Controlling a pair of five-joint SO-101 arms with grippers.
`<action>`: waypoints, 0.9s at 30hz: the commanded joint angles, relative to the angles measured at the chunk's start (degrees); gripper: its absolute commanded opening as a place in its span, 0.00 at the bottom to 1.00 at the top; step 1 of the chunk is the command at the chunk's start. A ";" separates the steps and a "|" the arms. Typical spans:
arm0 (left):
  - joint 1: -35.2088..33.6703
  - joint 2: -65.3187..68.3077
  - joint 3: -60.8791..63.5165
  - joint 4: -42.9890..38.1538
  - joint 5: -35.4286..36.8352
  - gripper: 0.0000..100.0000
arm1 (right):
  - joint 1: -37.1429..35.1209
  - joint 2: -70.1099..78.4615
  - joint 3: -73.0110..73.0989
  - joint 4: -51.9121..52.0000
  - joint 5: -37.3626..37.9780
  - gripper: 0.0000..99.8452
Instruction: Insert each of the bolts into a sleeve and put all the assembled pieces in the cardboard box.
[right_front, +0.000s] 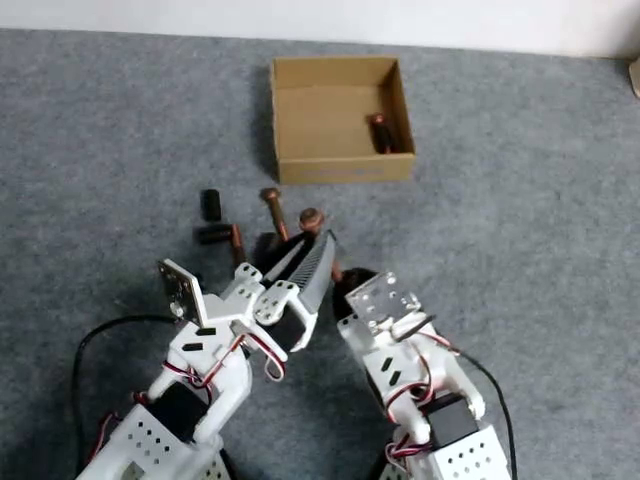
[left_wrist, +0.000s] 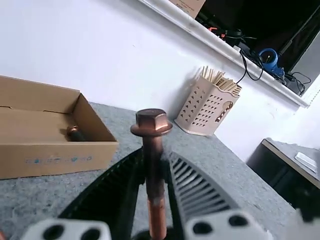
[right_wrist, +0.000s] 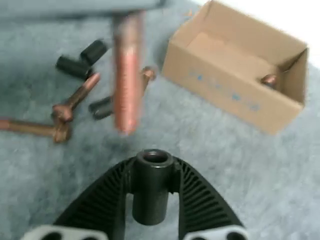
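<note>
On my overhead feed, farthest left on the grey carpet (right_front: 100, 150), two loose sleeves (right_front: 211, 204) lie near each other, one behind the other. Just right of them the loose bolts (right_front: 272, 210) lie on their sides. Through the right wrist camera I count three spare bolts and three spare sleeves scattered in that patch. Next comes my left gripper (left_wrist: 155, 152), clenched on a copper-coloured bolt (left_wrist: 151, 122). Its ribbed black fingers (left_wrist: 195, 187) pinch the shaft, and the flanged hex head stands above the fingertips. From the right wrist camera I see that bolt's threaded end pointing down, its tip just above the mouth of the sleeve below and a little to one side, not inside it. My right gripper (right_wrist: 152, 165) is grasping that black sleeve (right_wrist: 151, 190), holding it upright with the open bore facing up. On the overhead feed the two grippers sit close together at the middle of the carpet, in front of the cardboard box (right_front: 345, 170). The box stands open behind them, apart from the loose parts. One assembled piece (right_front: 381, 133) rests inside by its right wall. Further right, the left wrist camera shows a perforated holder of wooden sticks (left_wrist: 207, 107) standing against the white wall (left_wrist: 100, 50).
</note>
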 joint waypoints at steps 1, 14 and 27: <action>-1.45 -0.66 -0.04 -0.35 0.70 0.01 | -2.33 -0.92 -3.47 2.42 -0.53 0.01; -0.75 -0.66 0.31 -0.09 0.79 0.01 | -3.03 -0.92 -12.44 1.98 -5.98 0.01; -0.40 -0.66 0.57 -0.35 0.62 0.01 | -3.12 -0.92 -13.23 1.01 -7.38 0.01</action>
